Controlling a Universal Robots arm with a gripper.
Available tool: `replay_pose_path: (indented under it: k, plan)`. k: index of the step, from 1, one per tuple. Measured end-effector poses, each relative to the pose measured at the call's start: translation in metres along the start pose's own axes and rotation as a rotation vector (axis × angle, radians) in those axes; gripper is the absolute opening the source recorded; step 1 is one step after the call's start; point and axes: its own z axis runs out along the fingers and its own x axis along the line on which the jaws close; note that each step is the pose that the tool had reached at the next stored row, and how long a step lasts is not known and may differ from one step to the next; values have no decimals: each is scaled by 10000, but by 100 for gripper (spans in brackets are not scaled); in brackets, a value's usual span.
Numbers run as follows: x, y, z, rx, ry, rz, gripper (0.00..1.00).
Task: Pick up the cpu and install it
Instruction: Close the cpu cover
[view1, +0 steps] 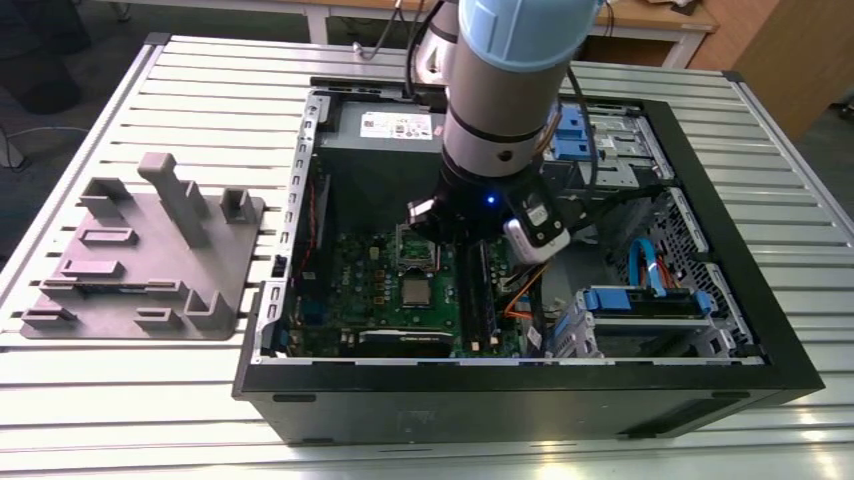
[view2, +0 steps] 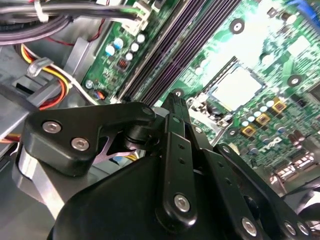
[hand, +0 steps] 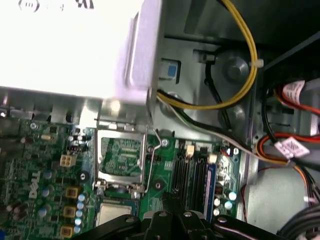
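So the arm is reaching down into an open PC case lying on its side on the slatted metal bench. The cpu isn't in the fingers at all. It's lying flat in its socket on the green motherboard, pale silver top facing up. In the second wrist view the cpu shows as a bright square, and in the first wrist view the cpu is at the frame's edge.

The shiny socket frame is swung up and open just beside the chip. In the first wrist view the socket frame stands with green board visible through its window, so the chip isn't clamped down.

In the second wrist view the gripper hangs just over the board, near the cpu but not touching it. Its fingers look drawn in narrow, running up to what reads as a single tip, with nothing held. In the first wrist view the gripper sits next to the long memory slots.

Also around: a silver power supply box at the far end of the case, a yellow cable looping along the case wall, and a grey moulded tray on the bench, off to the exterior view's left and well apart from the case.
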Motion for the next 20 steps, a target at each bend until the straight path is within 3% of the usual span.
replay_pose_path:
  k: [7, 13, 16, 20]
  plan:
    - [-9, 108, 52, -6, 3, -160, 11]
    - [-10, 127, 92, -11, -6, -510, 11]
    - [-10, 127, 93, -89, -13, -633, 11]
    - [-11, 127, 94, -98, -15, -636, 11]
